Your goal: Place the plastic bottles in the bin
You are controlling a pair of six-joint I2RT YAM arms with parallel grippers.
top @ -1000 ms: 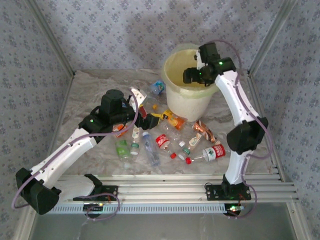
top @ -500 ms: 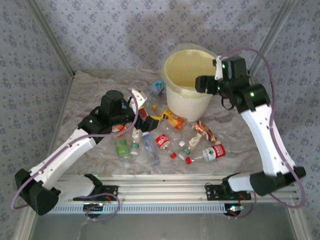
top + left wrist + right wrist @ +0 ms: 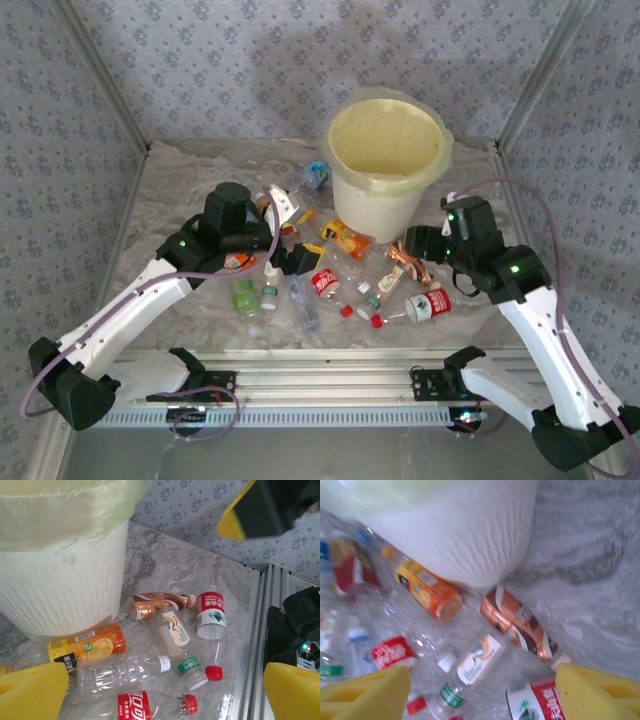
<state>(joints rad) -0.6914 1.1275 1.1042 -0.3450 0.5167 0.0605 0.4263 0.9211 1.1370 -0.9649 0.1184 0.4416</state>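
Bottles, small clear crushed plastic ones with coloured labels [image 3: 322, 282], lie scattered on the marbled table [image 3: 180, 180] beneath both grippers. The right gripper [image 3: 480, 695] hangs with its yellow fingers spread and nothing between them. A copper-labelled bottle [image 3: 517, 622] lies just ahead of it, and beyond that stands the round white bin with a pale green liner [image 3: 460, 530]. The left gripper [image 3: 160, 695] gapes wide and empty over a red-labelled bottle [image 3: 135, 705], with the bin ahead of it.

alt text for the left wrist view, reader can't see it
Crushed plastic bottles with orange, copper and red labels lie on a marbled table beside a white bin lined with a pale green bag. The left gripper hangs open above them, a yellow fingertip in each lower corner.
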